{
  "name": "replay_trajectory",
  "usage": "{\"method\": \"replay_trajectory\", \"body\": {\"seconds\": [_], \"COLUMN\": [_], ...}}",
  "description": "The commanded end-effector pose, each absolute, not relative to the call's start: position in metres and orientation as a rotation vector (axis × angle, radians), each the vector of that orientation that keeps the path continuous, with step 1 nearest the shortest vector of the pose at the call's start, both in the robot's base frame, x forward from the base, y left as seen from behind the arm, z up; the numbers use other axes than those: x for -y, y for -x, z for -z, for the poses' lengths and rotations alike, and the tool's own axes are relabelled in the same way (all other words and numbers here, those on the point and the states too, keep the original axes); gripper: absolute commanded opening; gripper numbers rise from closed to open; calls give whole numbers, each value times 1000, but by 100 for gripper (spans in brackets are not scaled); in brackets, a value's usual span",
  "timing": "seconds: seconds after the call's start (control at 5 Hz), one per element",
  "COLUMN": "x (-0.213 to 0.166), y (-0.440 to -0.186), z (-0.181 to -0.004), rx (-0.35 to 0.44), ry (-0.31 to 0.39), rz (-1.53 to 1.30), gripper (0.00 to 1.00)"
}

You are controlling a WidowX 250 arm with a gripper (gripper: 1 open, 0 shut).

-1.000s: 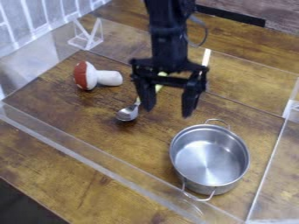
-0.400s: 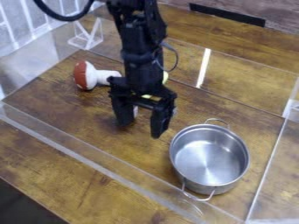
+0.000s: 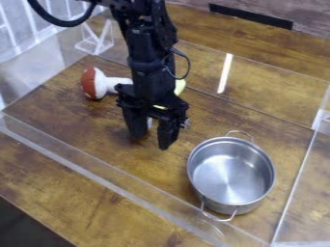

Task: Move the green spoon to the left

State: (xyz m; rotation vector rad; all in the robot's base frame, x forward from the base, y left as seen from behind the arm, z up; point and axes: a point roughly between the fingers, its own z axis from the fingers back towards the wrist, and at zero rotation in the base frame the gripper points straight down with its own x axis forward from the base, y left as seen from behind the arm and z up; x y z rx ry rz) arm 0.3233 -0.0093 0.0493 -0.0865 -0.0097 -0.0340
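Currently your black tool (image 3: 151, 132) points down at the wooden table (image 3: 77, 183), jaws narrowed; whether they grip anything you cannot tell. Only a pale yellow-green spoon handle (image 3: 179, 86) shows behind the arm, mid-table.

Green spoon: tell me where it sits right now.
The spoon is mostly hidden behind the end effector at the table's middle; only its pale handle shows, right of the mushroom, up-left of the pot.
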Motion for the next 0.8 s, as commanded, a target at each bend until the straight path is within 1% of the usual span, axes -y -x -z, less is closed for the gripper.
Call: {"method": "replay_trajectory", "body": {"seconds": [0.0, 0.2, 0.6], "x": [18, 21, 15], "y": [-336, -338, -333], "z": [-67, -83, -118], "rx": [77, 94, 123], "ry": [82, 77, 71], "rz": [31, 5, 122], "gripper": [0, 0, 0]}}
